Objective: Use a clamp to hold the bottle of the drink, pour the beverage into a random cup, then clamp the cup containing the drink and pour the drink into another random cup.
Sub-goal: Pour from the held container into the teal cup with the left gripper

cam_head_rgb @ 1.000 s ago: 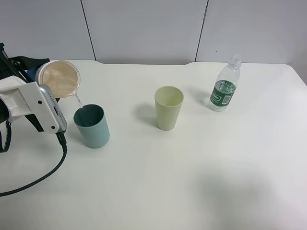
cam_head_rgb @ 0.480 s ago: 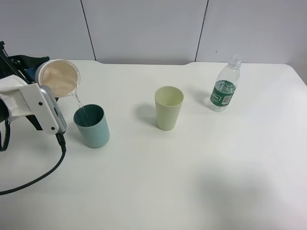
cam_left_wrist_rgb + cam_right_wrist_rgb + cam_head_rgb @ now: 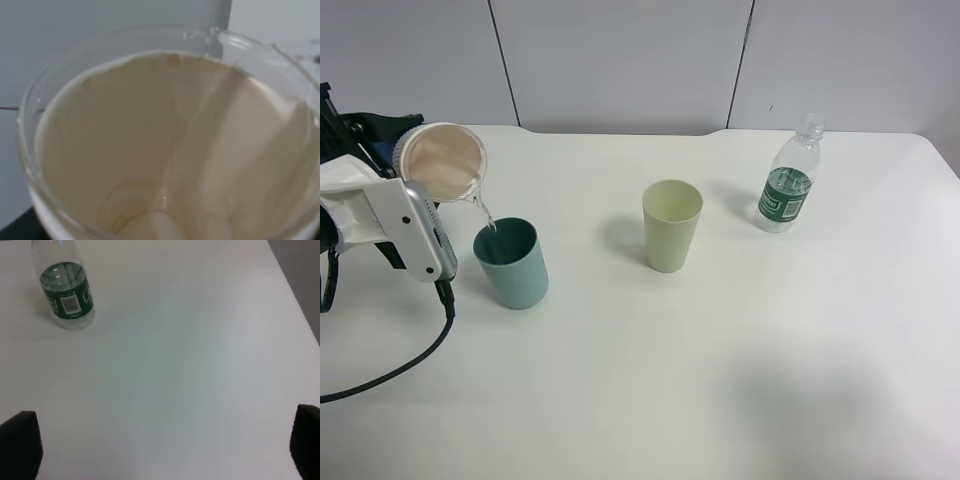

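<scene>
At the upper left of the overhead frame the left gripper (image 3: 415,185) is closed on the paper cup (image 3: 442,162), tipped on its side with its mouth toward the camera. A thin stream of water (image 3: 485,212) falls from its rim into the teal cup (image 3: 511,262) standing just below on the counter (image 3: 720,360). The second pour looks nearly finished: the wrist view shows the paper cup almost drained.

In the middle the pale green cup (image 3: 672,224) stands unused.

At the upper right the bottle (image 3: 789,178) stands upright, so the first pour is done. The right gripper (image 3: 160,440) is spread wide and empty, near the bottle.
</scene>
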You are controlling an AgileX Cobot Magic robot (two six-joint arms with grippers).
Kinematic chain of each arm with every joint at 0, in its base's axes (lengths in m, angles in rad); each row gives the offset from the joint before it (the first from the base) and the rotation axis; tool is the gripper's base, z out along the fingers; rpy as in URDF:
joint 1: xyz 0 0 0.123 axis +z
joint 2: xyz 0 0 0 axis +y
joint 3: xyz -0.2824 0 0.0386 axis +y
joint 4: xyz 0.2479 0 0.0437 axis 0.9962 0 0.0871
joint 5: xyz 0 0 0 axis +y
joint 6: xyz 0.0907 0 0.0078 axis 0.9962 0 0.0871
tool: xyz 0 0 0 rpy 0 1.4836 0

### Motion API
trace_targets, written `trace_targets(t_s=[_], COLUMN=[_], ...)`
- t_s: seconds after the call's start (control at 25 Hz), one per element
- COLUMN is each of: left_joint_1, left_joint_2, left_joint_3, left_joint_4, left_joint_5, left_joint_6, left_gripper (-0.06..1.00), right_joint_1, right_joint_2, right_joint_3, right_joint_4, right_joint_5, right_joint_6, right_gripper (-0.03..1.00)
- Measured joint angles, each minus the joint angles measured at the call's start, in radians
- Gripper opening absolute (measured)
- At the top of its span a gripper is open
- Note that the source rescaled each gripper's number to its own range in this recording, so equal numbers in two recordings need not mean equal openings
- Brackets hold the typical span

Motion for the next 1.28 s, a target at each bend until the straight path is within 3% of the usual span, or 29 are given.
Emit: trace_targets(t_s=[0.36, 1.28], left_joint_1=[0.0, 0.0], left_joint_2=[0.0, 0.0], left_joint_3=[0.0, 0.0], left_joint_4=[-0.034, -0.021], left_joint_5=[-0.045, -0.084], left_joint_6=[0.084, 0.073], left_gripper=[0.01, 0.01], right_joint_1=[0.0, 0.0], right_joint_2=[0.0, 0.0], right_joint_3=[0.0, 0.0], right_joint_4=[0.0, 0.0], right_joint_5=[0.0, 0.0], right_joint_6=[0.0, 0.0], right_gripper=[1.0, 1.0])
